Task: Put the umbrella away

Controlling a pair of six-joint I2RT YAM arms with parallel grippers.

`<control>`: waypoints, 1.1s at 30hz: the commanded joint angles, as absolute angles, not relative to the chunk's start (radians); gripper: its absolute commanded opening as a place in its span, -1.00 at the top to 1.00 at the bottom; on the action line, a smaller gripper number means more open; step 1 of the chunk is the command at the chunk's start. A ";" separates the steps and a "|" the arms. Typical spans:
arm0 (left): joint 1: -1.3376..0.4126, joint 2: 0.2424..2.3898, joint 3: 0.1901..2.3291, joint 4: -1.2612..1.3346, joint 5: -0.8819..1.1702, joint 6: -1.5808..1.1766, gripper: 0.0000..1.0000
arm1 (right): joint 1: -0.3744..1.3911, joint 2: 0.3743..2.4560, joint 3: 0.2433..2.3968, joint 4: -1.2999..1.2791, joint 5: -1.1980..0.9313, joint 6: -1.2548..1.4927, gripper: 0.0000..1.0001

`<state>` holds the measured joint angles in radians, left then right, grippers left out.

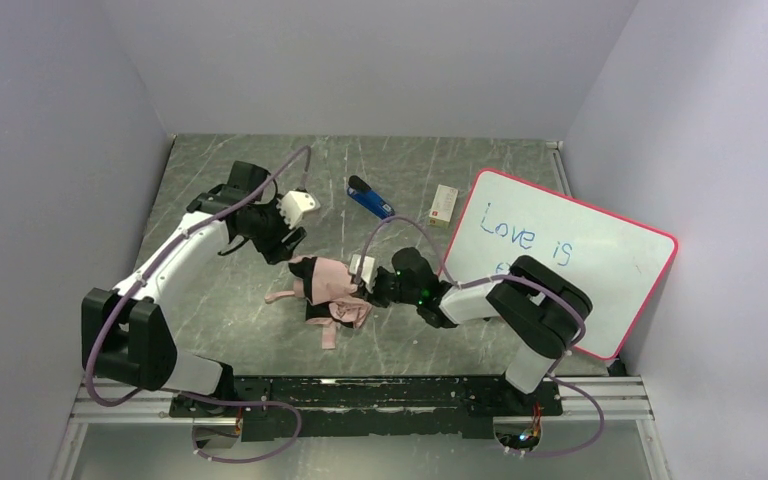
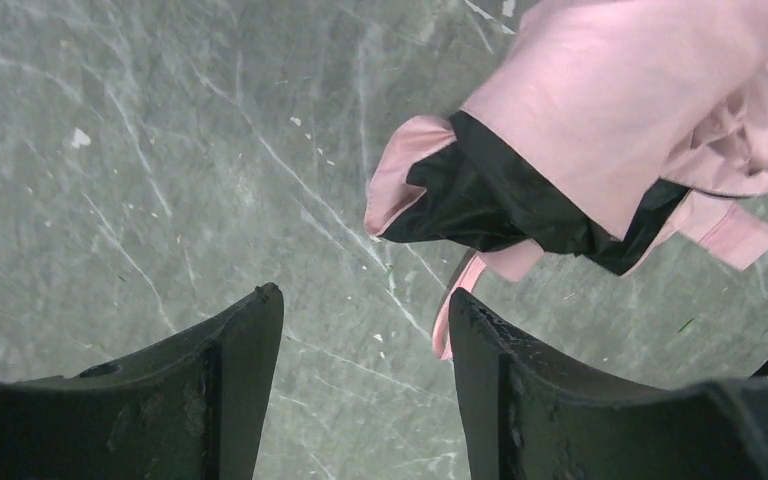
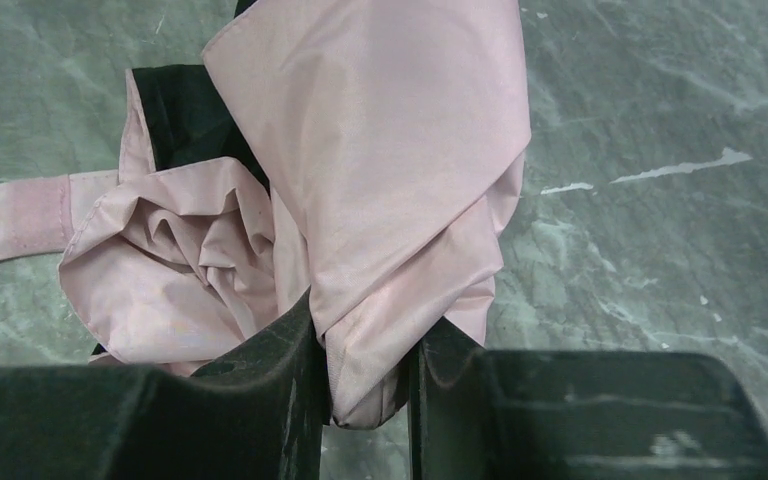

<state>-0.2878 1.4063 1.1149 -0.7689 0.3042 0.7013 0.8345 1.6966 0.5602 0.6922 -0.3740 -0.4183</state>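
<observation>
The umbrella [image 1: 328,288] lies collapsed and crumpled on the table's middle, pale pink fabric with black lining showing. My right gripper [image 1: 372,290] is at its right end, shut on a bunched fold of the pink fabric [image 3: 400,230]. The pink strap [image 3: 15,215] sticks out to the left in the right wrist view. My left gripper [image 1: 282,240] hovers just beyond the umbrella's upper left end, open and empty. In the left wrist view its fingers [image 2: 520,370] straddle bare table, with the umbrella [image 2: 600,110] ahead to the right.
A blue-and-black stapler [image 1: 370,199] and a small white box [image 1: 444,204] lie behind the umbrella. A whiteboard with a red rim [image 1: 560,255] leans at the right, close to the right arm. Grey walls enclose the table on three sides.
</observation>
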 commanded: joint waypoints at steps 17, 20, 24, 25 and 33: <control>-0.166 1.566 1.242 -0.801 0.388 0.401 -0.29 | 1.151 1.768 0.555 0.592 0.156 -0.635 0.77; -0.164 1.587 1.252 -0.840 0.366 0.376 -0.29 | 1.176 1.785 0.568 0.579 0.188 -0.651 0.77; -0.157 1.609 1.265 -0.891 0.390 0.349 -0.29 | 1.185 1.793 0.570 0.578 0.199 -0.652 0.77; -0.154 1.615 1.266 -0.898 0.397 0.342 -0.29 | 1.186 1.792 0.568 0.578 0.199 -0.652 0.77; -0.038 1.693 1.282 -0.931 0.519 0.269 -0.32 | 1.193 1.794 0.569 0.571 0.199 -0.655 0.78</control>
